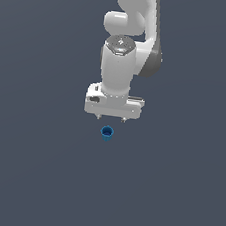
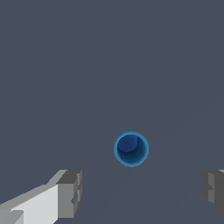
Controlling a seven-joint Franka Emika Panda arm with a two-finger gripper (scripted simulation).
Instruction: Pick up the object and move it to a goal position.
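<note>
End effector: our white end effector (image 1: 111, 118) points straight down, fingers spread wide with nothing between them; both grey fingertips (image 2: 70, 193) show in the wrist view.
Cup: the small blue cup (image 1: 107, 133) stands upright on the grey bench (image 1: 31, 175), hollow top up, apart from both fingers and not centred in the gap.
Risk of a knock: we judge that a straight descent could land a fingertip on the rim and tip the cup.
Risk of slipping: a shallow or uneven squeeze might let the round wall squirt out.
</note>
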